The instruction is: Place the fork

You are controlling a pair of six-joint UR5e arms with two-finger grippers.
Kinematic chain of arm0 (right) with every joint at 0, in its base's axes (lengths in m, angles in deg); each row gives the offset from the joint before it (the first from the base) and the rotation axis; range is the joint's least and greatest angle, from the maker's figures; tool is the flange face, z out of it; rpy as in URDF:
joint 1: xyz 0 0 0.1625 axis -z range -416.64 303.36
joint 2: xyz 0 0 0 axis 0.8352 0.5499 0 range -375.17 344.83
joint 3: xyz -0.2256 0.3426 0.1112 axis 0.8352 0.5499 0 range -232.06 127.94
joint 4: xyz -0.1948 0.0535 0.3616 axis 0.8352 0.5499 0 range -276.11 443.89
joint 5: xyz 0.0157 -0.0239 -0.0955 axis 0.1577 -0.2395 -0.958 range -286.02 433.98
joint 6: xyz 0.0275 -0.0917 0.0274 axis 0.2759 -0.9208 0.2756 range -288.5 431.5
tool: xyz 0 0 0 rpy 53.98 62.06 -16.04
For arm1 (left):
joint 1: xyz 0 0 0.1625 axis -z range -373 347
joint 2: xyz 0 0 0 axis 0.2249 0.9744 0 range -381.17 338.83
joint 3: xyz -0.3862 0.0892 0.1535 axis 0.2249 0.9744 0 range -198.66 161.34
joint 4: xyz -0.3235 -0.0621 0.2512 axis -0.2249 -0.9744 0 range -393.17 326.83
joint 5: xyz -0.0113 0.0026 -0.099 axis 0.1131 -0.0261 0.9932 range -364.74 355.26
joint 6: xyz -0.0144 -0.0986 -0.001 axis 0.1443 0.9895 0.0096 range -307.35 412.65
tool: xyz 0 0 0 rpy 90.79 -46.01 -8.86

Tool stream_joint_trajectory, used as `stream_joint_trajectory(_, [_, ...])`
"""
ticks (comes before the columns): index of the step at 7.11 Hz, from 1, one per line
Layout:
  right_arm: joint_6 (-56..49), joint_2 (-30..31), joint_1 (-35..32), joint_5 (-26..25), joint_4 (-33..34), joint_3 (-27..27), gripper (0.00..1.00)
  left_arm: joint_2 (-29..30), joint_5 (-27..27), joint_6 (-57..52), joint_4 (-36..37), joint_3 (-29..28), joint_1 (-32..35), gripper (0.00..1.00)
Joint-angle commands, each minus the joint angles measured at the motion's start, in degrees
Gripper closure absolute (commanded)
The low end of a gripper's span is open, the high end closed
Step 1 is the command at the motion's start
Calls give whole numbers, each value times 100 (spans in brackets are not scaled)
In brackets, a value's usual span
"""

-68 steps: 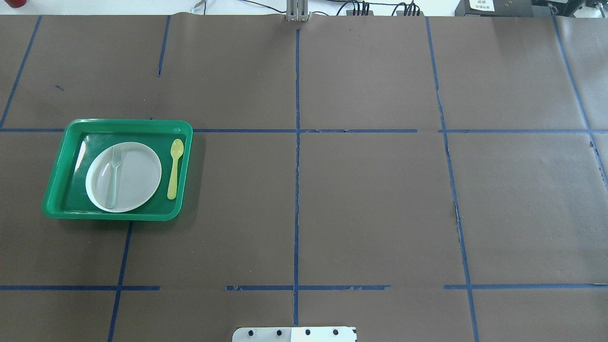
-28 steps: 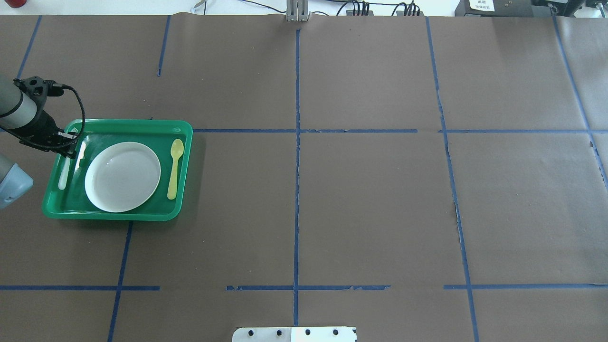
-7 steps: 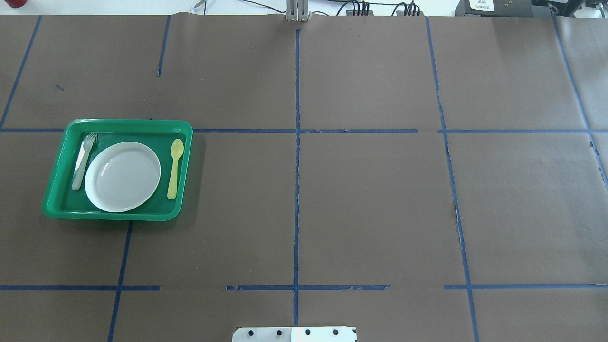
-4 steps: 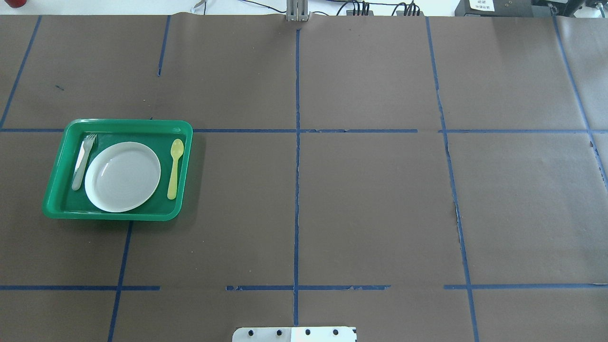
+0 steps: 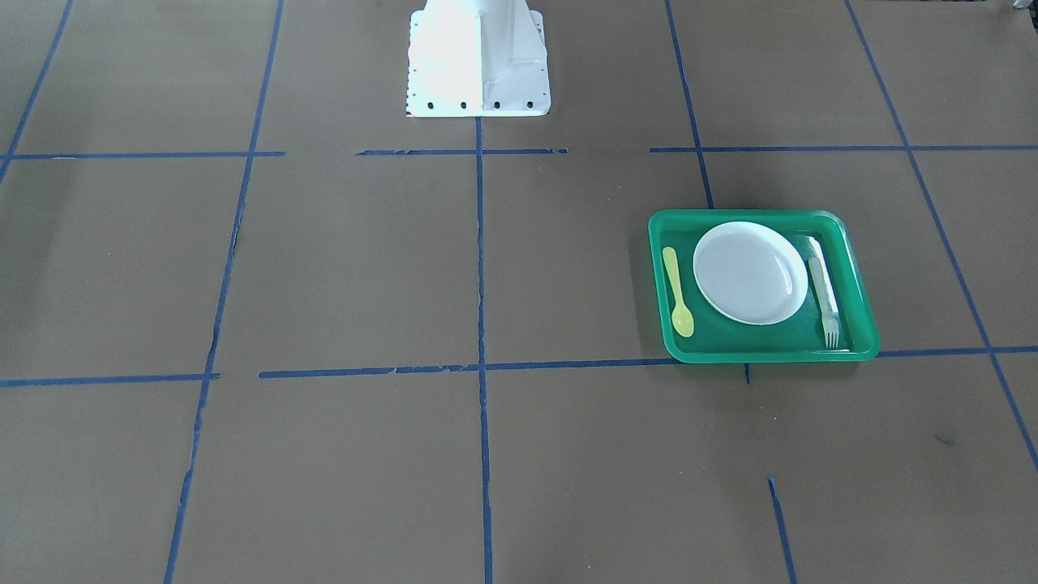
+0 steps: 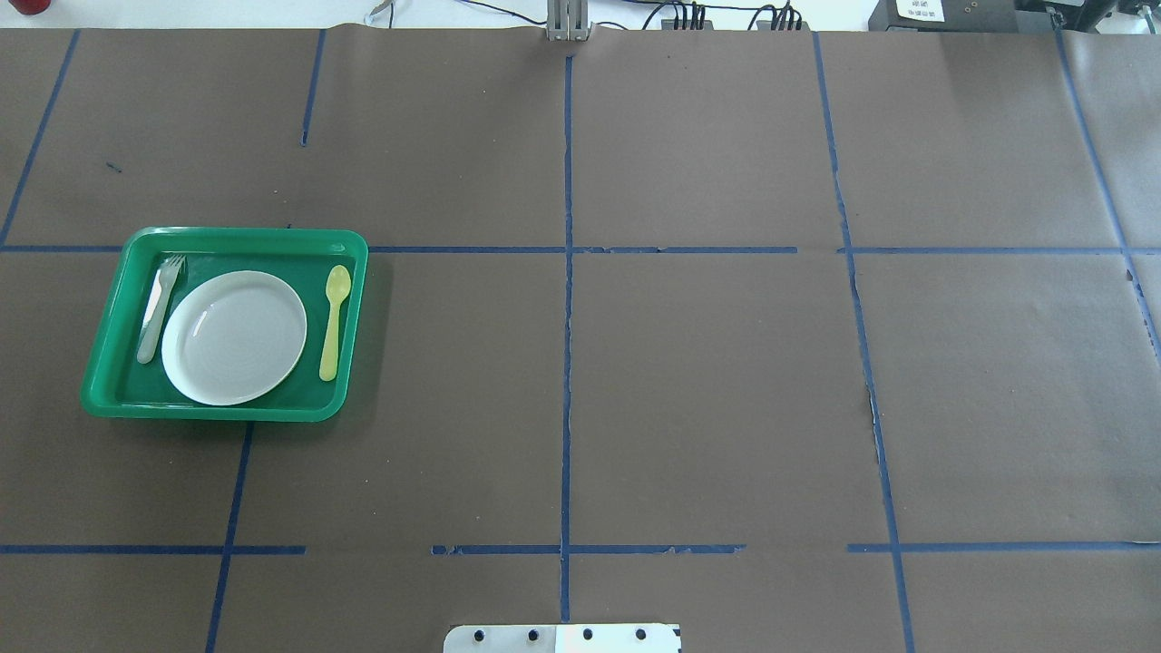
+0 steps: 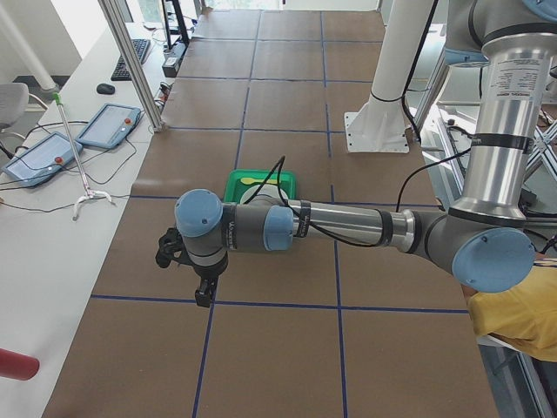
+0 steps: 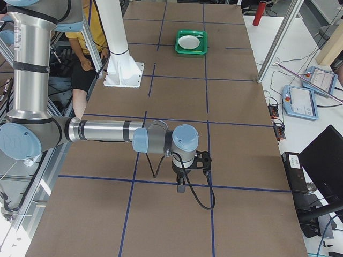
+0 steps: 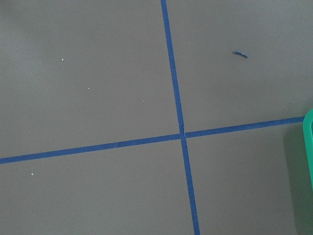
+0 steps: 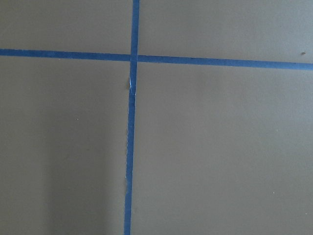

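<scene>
The pale fork (image 6: 159, 308) lies flat in the green tray (image 6: 245, 238), left of the white plate (image 6: 234, 337), tines toward the far rim. In the front-facing view the fork (image 5: 823, 290) lies right of the plate (image 5: 750, 272) in the tray (image 5: 762, 354). The yellow spoon (image 6: 334, 322) lies on the plate's other side. My left gripper (image 7: 204, 292) hangs over bare table beside the tray and shows only in the left side view. My right gripper (image 8: 181, 187) is far from the tray and shows only in the right side view. I cannot tell whether either is open or shut.
The robot's white base plate (image 6: 562, 638) sits at the near table edge. Blue tape lines grid the brown table. The tray's corner (image 9: 309, 147) shows at the left wrist view's right edge. A person in yellow (image 8: 88, 32) sits beside the base.
The fork lay on the plate at first; my left gripper then stood at the tray's left side with it. Now it rests beside the plate and the arm has left the overhead view.
</scene>
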Motion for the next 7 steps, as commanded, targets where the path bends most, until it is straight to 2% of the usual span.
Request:
stream_joint_trajectory(1, [0, 0, 0, 0, 0, 0, 0, -268, -3, 6, 172, 290, 21, 0])
stream_joint_trajectory(3, [0, 0, 0, 0, 0, 0, 0, -332, -3, -20, 183, 240, 336, 0])
stream_joint_trajectory(7, [0, 0, 0, 0, 0, 0, 0, -315, -29, -21, 279, 319, 329, 0])
